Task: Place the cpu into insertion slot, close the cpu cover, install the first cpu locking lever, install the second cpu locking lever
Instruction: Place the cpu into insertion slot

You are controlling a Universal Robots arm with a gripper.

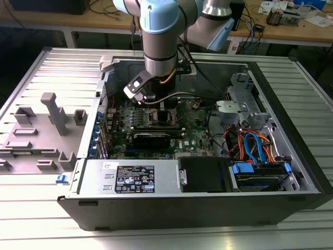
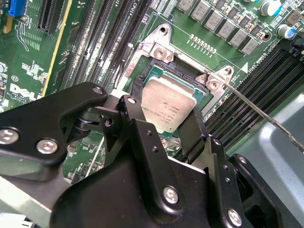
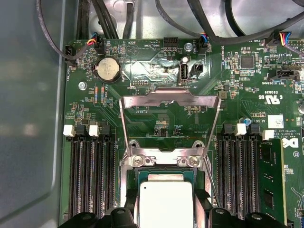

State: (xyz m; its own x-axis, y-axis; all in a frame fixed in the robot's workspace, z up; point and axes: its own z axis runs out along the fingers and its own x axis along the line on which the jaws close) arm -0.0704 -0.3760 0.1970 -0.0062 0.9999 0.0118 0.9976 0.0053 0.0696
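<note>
Your pincer [image 2: 167, 105] is clamped on the cpu [image 3: 166, 202] at the slot [image 2: 157, 71], though you can't tell if it's seated. The cover [image 3: 169, 97] stands open, so closing it and both levers look undone.

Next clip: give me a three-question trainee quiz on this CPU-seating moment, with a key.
1. True or false: the cpu cover is closed over the insertion slot.
2. What sits between the fingers of the gripper? A) the cpu B) a memory stick C) a screwdriver
3. Fill in: memory slots run along ___ sides of the insertion slot.
Key: 1 false, it is swung open; 2 A; 3 both.
</note>
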